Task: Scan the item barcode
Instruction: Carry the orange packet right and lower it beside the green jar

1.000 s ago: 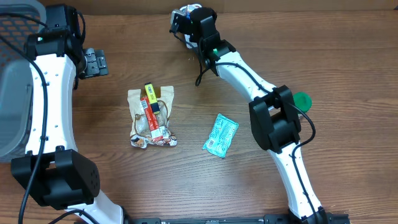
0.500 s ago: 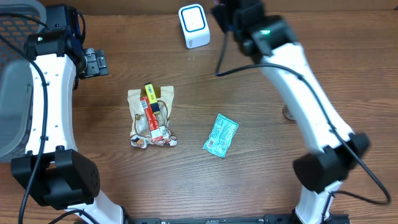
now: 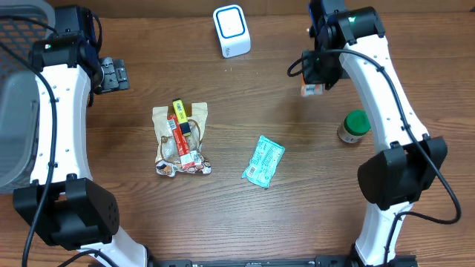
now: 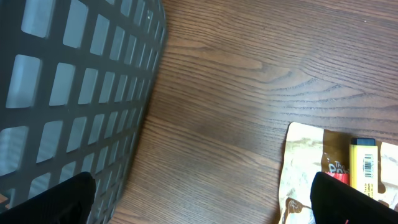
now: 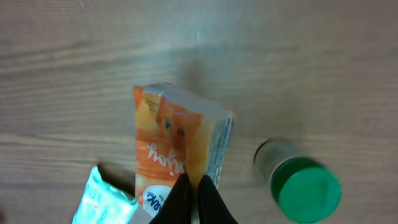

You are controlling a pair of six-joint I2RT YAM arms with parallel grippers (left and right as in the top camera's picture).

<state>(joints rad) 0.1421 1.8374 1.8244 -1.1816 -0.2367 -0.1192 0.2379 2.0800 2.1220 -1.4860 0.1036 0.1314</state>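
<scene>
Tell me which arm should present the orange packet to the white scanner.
Right. The right gripper is shut on the orange packet; the left gripper hangs open and empty beside the basket.

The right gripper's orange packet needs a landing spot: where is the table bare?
Bare wood lies between the scanner, the snack pile and the teal packet, and along the front edge below it. Crowded by the green-capped bottle and the basket.
</scene>
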